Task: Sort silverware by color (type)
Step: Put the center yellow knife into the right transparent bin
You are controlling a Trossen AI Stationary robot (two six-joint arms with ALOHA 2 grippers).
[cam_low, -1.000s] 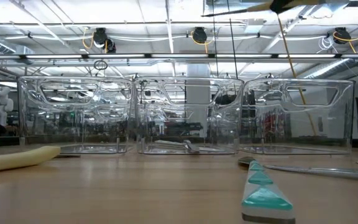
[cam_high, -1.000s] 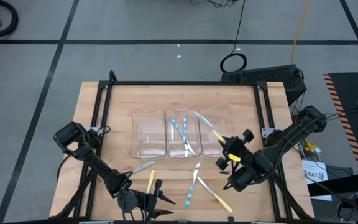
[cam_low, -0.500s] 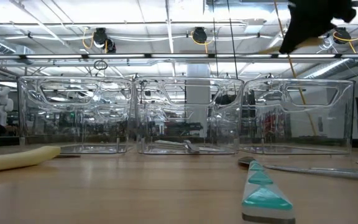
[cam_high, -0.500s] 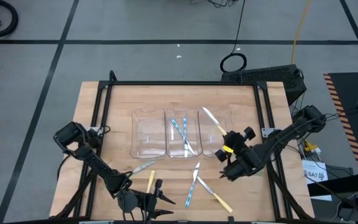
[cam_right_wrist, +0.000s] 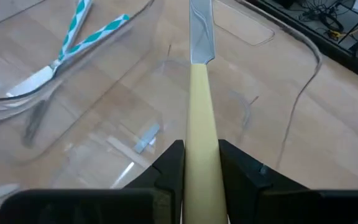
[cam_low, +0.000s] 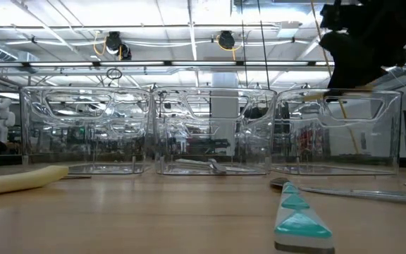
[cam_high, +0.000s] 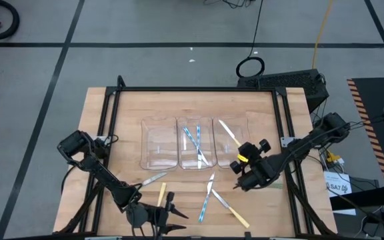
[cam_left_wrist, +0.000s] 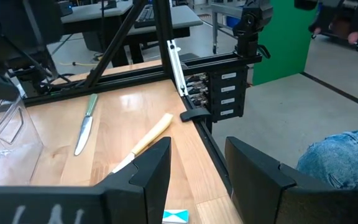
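Left claw (cam_high: 170, 202) waits parted and empty at the wooden bench's (cam_high: 125, 113) 7 o'clock edge; middle clear plastic bin (cam_high: 195, 145) holds light-blue-handled silverware (cam_high: 193, 139); right claw (cam_high: 243, 157) grips a yellow-handled metal knife (cam_right_wrist: 199, 93) above the right clear plastic bin (cam_high: 230, 144), blade toward 11 o'clock.

Right gripper (cam_high: 243, 158) is gripping a yellow-handled knife (cam_high: 229, 133), blade pointing to 11 o'clock over the rightmost clear bin (cam_high: 240, 124). Middle bin (cam_high: 196, 145) is holding the light-blue pieces (cam_high: 193, 141). Left gripper (cam_high: 176, 214) is idling at the tabletop's (cam_high: 132, 107) 6 o'clock edge. Loose silverware (cam_high: 212, 193) is lying between the bins and that edge, a yellow piece (cam_high: 161, 194) and green-handled knife (cam_high: 151, 179) at 7 o'clock.
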